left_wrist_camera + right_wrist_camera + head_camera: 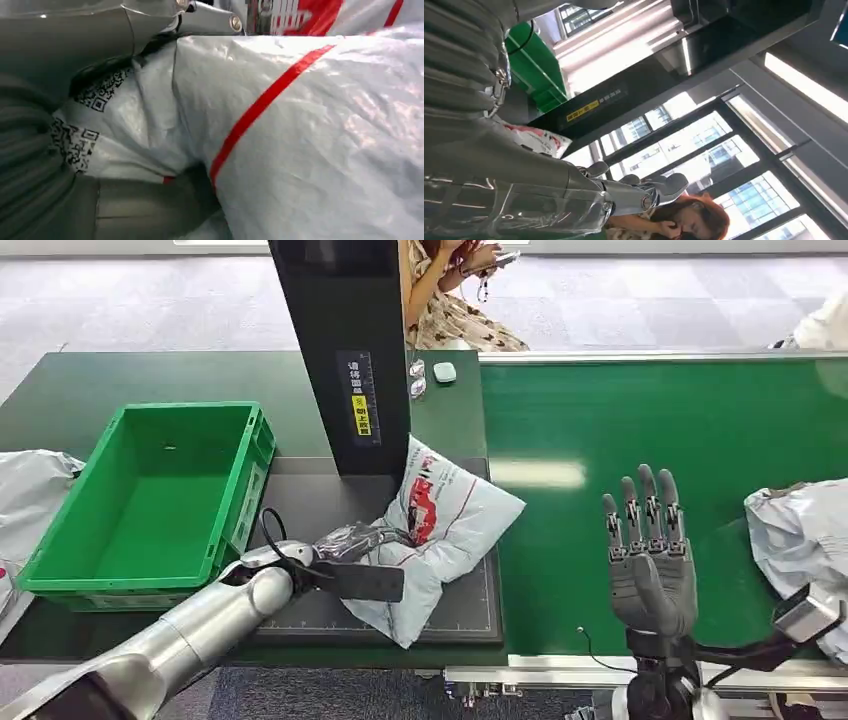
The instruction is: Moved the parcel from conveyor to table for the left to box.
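My left hand (355, 540) gripping the crinkly white plastic parcel (445, 530) with red stripe on the dark mat, green ribbed crate (150, 500) just left of it, my right hand (650, 550) open, fingers upright over the smooth green belt (640, 430)

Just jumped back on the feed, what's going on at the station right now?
The left hand is gripping the white parcel with red print, which lies on the dark mat beside the green crate; the crate looks empty. The right hand is raised open over the green conveyor, holding nothing. Another grey parcel waits on the belt at the right. A person sits behind the table.
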Controlling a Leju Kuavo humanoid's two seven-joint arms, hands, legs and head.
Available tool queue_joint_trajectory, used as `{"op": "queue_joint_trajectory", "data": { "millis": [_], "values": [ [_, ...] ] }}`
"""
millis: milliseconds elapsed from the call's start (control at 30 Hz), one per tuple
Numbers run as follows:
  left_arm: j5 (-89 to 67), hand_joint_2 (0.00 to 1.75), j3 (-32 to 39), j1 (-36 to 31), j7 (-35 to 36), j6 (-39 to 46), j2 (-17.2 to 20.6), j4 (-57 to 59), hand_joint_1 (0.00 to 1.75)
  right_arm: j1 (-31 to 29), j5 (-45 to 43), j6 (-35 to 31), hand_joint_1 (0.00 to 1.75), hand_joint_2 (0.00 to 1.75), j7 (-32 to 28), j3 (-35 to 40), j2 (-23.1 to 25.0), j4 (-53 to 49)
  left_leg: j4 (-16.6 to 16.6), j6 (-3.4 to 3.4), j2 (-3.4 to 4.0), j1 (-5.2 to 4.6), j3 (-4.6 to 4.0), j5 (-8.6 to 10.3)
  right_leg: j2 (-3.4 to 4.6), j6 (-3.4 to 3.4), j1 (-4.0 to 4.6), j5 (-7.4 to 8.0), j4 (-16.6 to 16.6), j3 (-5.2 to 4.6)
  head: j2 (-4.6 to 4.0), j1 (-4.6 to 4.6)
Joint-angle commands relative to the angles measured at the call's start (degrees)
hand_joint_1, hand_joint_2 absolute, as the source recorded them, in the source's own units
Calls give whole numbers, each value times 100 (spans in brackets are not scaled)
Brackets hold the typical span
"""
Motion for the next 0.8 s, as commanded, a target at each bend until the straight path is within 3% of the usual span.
{"op": "queue_joint_trajectory", "data": {
  "millis": [33, 267, 367, 533, 667, 800],
  "values": [
    [-65, 175, -119, 179, 3, 373, -26, 521, 175, 133, 47, -58, 0, 175, 9, -37, -63, 153, -13, 0, 6, -1, 20, 0, 8, 1, -1, 2, -11, 16, 0, 0],
    [-35, 175, -42, 181, -3, 439, -28, 506, 175, 167, 56, -57, 0, 175, 12, -58, -50, 128, -12, 0, 9, -1, 17, 0, 12, 1, -2, 2, -8, 10, 0, -2],
    [211, 175, 449, 343, -65, 914, -51, 350, 175, 273, 110, -88, 0, 175, 28, -145, 12, 17, -25, 1, 14, -2, 28, 3, 19, 2, -2, 6, -20, 17, 0, -2],
    [729, 175, 1698, 1022, -274, 1680, 236, -814, 175, 630, 189, -173, 0, 175, 7, -324, 136, -331, -10, 0, 14, 1, 12, -2, 18, 0, 1, 1, -7, 1, 0, -2],
    [927, 175, 2897, 1886, -323, 2083, 444, -2399, 175, 835, 223, -257, 0, 175, -10, -474, 204, -594, -11, -3, 30, -1, 11, -10, 35, 0, -1, -3, -4, -8, 0, -2],
    [644, 175, 3896, 2834, -327, 2349, 405, -3661, 175, 964, 187, -178, 0, 175, 10, -482, 132, -587, -6, -5, 37, 3, -4, -14, 44, -4, 3, -5, -4, -25, 0, -4]
  ]
}}
